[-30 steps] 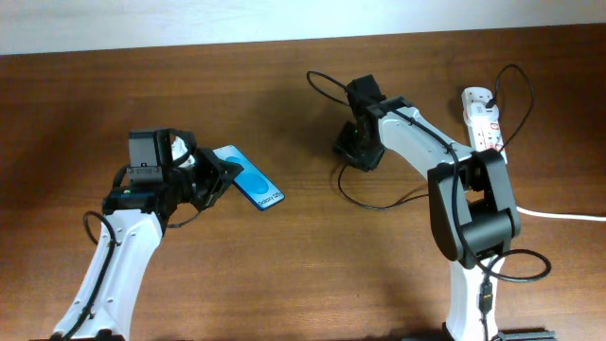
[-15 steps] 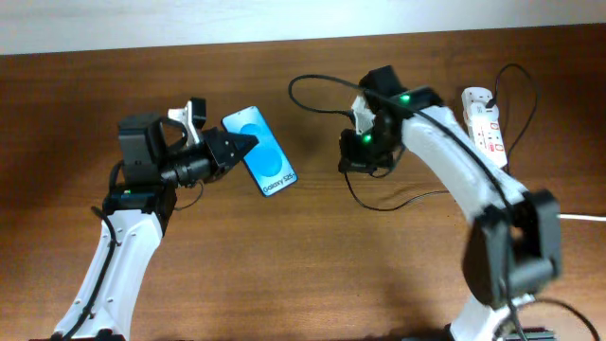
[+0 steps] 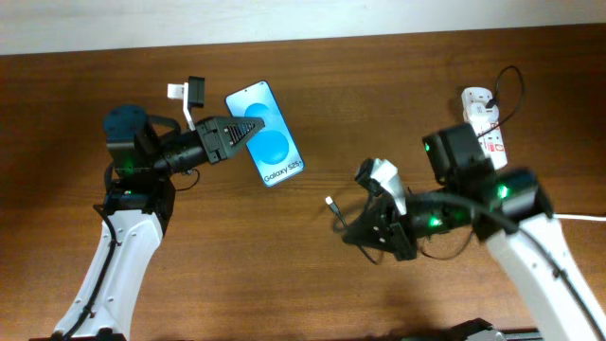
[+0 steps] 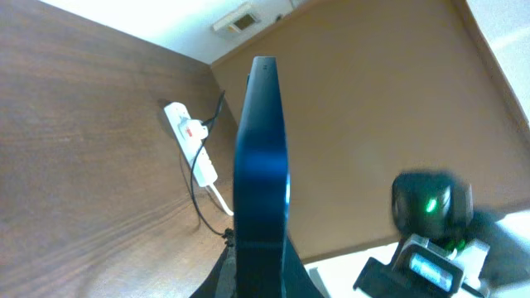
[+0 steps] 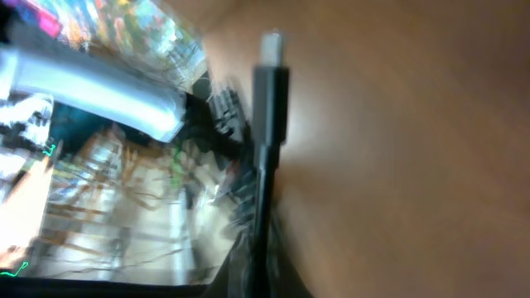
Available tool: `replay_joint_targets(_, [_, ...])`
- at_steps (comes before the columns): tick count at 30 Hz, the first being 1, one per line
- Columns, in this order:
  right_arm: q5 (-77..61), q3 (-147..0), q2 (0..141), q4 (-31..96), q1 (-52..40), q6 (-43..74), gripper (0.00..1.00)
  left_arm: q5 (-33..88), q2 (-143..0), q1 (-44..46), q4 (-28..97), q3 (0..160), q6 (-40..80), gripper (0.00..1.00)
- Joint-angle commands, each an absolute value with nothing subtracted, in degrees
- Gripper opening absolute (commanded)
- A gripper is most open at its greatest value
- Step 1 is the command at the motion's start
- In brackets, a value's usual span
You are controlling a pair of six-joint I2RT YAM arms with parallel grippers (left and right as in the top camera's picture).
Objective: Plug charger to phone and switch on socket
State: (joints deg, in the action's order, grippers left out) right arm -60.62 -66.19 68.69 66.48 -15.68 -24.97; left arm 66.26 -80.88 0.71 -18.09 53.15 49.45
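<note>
My left gripper (image 3: 230, 135) is shut on the phone (image 3: 267, 134), holding it lifted at the upper left with its blue "Galaxy" screen up; in the left wrist view the phone (image 4: 261, 165) shows edge-on between the jaws. My right gripper (image 3: 357, 230) is shut on the charger's black cable, its small connector tip (image 3: 330, 203) sticking out toward the left, apart from the phone. In the right wrist view the connector (image 5: 270, 79) points up, blurred. The white socket (image 3: 484, 120) lies at the far right with a white plug in it.
The socket's thick white cord (image 3: 568, 216) runs off the right edge. The black cable loops above the socket (image 3: 514, 80). The socket also shows in the left wrist view (image 4: 193, 141). Bare brown table lies between the two arms.
My right arm swung up and toward the front, carrying the connector to mid-table. My left gripper lifted the phone slightly further up and right.
</note>
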Motion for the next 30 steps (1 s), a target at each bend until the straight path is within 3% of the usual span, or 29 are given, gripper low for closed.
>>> replay_joint_targets(1, [-68.97,-53.89,68.01,45.60,-15.35,-8.40,0.04,64.20,-79.81,0.73,-18.87,54.15,57.80,0.00])
replay_joint_targets(3, [-68.69,-50.94,70.39,32.29,-15.88,-2.22,0.04,64.18,-79.81,0.73,-18.85,54.15,61.80,0.00])
replay_joint_targets(9, [-68.34,-50.96,75.46,17.69,-24.08,10.02,0.04,66.06,-79.81,0.73,-18.81,54.15,63.83,0.00])
replay_joint_targets(15, [-68.36,-50.96,75.77,13.21,-24.32,17.06,0.04,71.07,-79.81,0.73,-18.85,54.15,63.09,0.00])
replay_joint_targets(30, [-69.04,-50.94,75.77,18.15,-24.36,18.52,0.04,71.64,-79.81,0.73,-18.81,54.15,63.18,0.00])
